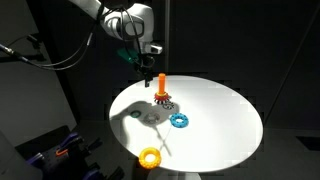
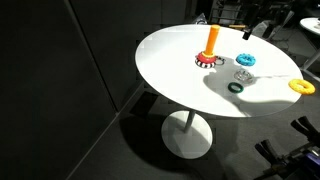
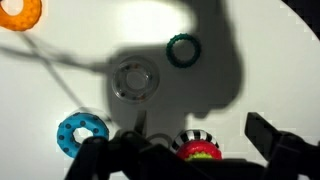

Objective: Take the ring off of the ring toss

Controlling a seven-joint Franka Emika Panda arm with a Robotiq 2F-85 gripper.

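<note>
Ring (image 1: 164,101) sits at the foot of the orange peg (image 1: 161,83), threaded over it, on the white surface (image 1: 230,125). My pincer (image 1: 141,63) hangs above and just beside the peg, fingers spread, pinching nothing. Ring looks like light, stiff plastic; the notched rim should give grip. I'd take opposite edges of the rim and lift straight up. Blue ring (image 1: 180,121) lies near, yellow-orange ring (image 1: 151,157) well apart.
</note>
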